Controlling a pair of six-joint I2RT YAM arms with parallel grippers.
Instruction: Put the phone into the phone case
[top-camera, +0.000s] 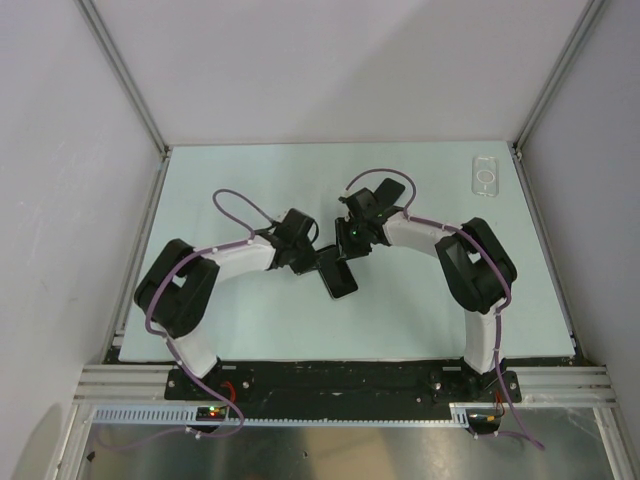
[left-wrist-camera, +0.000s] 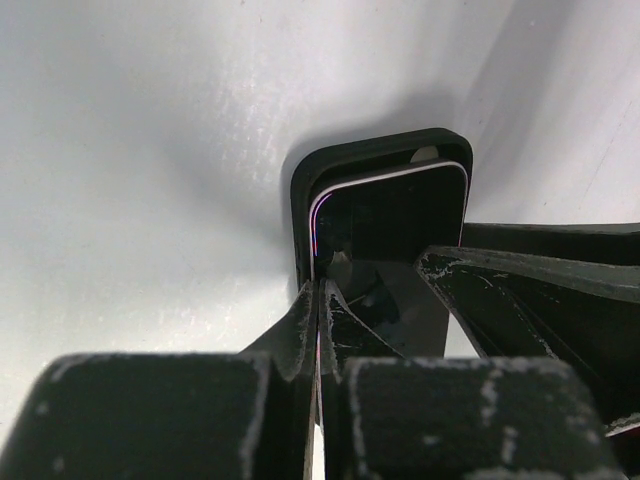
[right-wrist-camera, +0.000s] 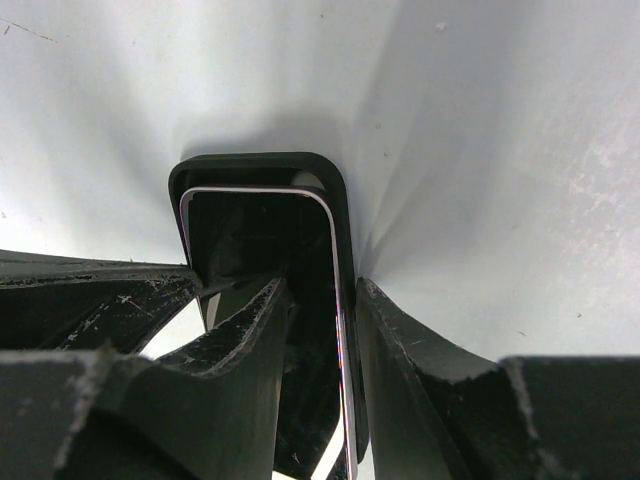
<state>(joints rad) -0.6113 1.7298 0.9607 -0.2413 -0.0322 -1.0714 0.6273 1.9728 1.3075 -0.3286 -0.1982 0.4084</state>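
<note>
A black phone (top-camera: 338, 276) with a shiny edge is at the table's middle, between both arms. In the wrist views the phone (left-wrist-camera: 390, 215) sits inside a black rim (left-wrist-camera: 380, 145) that wraps its end. My left gripper (top-camera: 318, 258) is shut on the phone's long edge; its jaws (left-wrist-camera: 320, 300) are nearly together on the thin edge. My right gripper (top-camera: 345, 250) straddles the opposite edge, with one finger on the screen and one on the rim, part open. The clear phone case (top-camera: 484, 174) lies flat at the far right corner, away from both grippers.
White enclosure walls stand behind and to both sides. Metal frame posts (top-camera: 520, 150) stand at the back corners. The pale table top (top-camera: 250, 180) stretches around the phone, and the arm bases sit on a black rail (top-camera: 340, 380) at the near edge.
</note>
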